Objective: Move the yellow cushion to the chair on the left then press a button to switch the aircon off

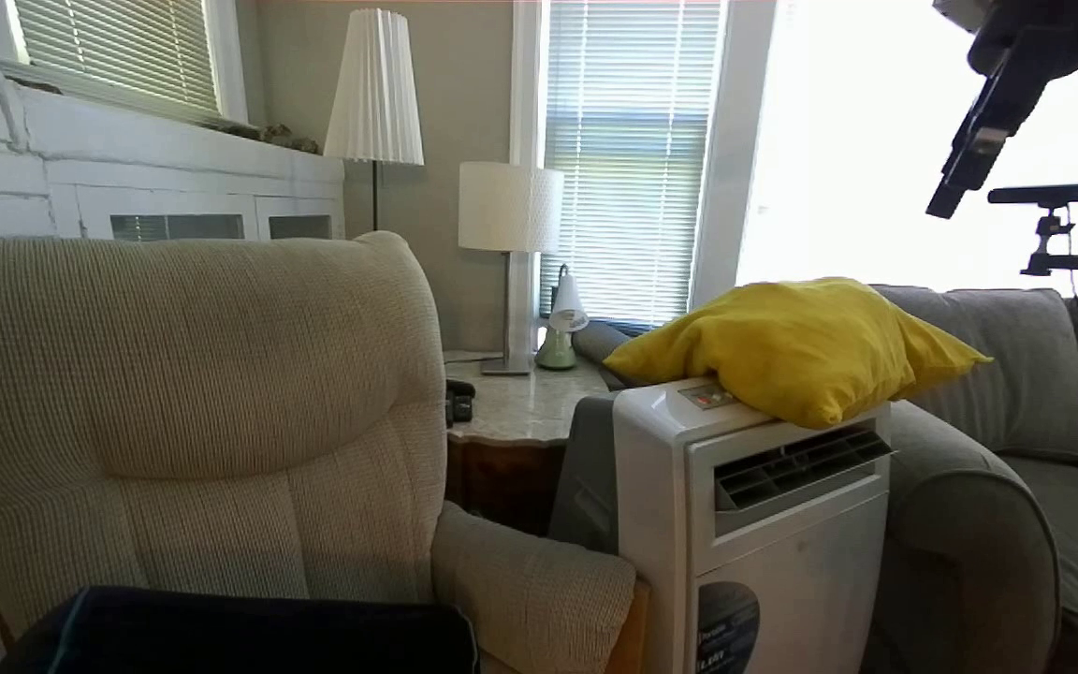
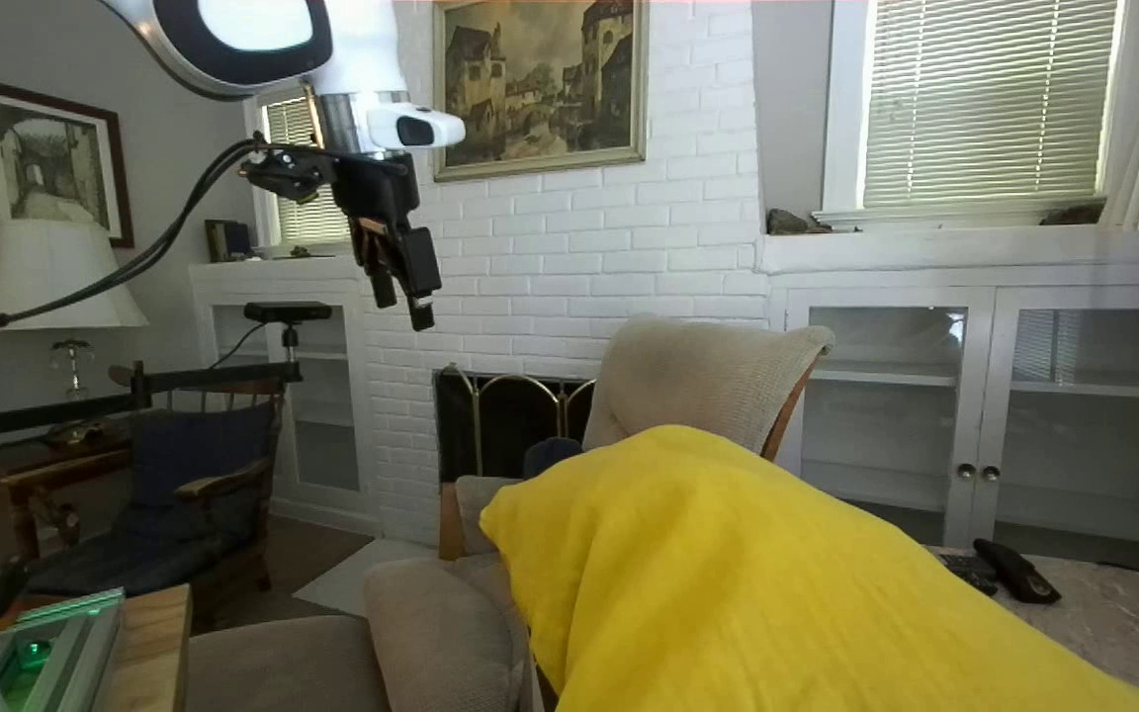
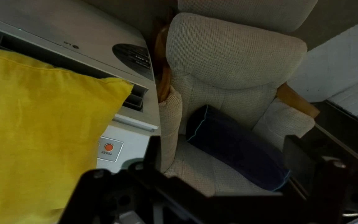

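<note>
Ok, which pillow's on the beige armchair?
The dark pillow with teal edging, lying between the armrests of the beige armchair. The yellow cushion is on top of the aircon instead.

Daylight is pouring through the blinds [image 1: 633, 178] in an exterior view | white glare is washing out everything behind the silhouetted gripper [image 1: 946, 198] | wrist view is running dim, the fingers [image 3: 300, 163] up close blurring into black

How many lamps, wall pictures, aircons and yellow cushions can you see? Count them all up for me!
Lamps: 4
Wall pictures: 2
Aircon: 1
Yellow cushion: 1
Total: 8, counting each thing once across the views
</note>
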